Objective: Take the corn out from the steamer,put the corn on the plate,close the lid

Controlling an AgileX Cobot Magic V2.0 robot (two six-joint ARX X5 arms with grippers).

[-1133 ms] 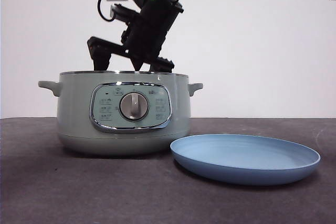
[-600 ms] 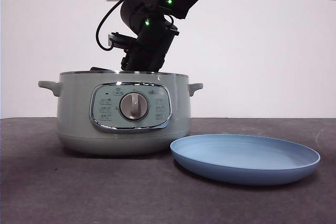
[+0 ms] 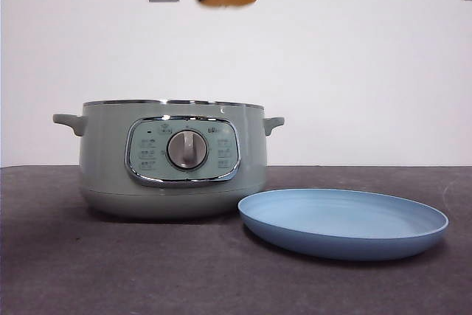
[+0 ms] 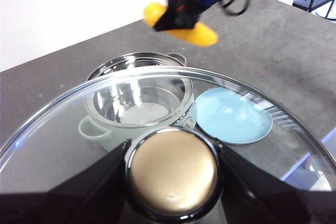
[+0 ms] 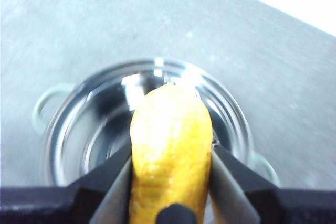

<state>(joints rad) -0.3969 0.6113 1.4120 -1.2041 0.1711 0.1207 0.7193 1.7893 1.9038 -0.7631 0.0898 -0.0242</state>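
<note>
I see my right gripper (image 5: 170, 182) clamping the corn (image 5: 170, 145) high above the open steamer (image 3: 173, 158), its long axis lying crosswise to the fingers. My left gripper (image 4: 173, 174) clasps the lid (image 4: 252, 124) knob.

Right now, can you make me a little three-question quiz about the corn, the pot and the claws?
1. True or false: the corn lies in the steamer.
2. Which claw holds the lid? A left, B right.
3. Fill in: the blue plate holds ____.

Key: 1 false, the right claw holds it high above the steamer. 2 A, the left claw grips its knob. 3 nothing.
</note>
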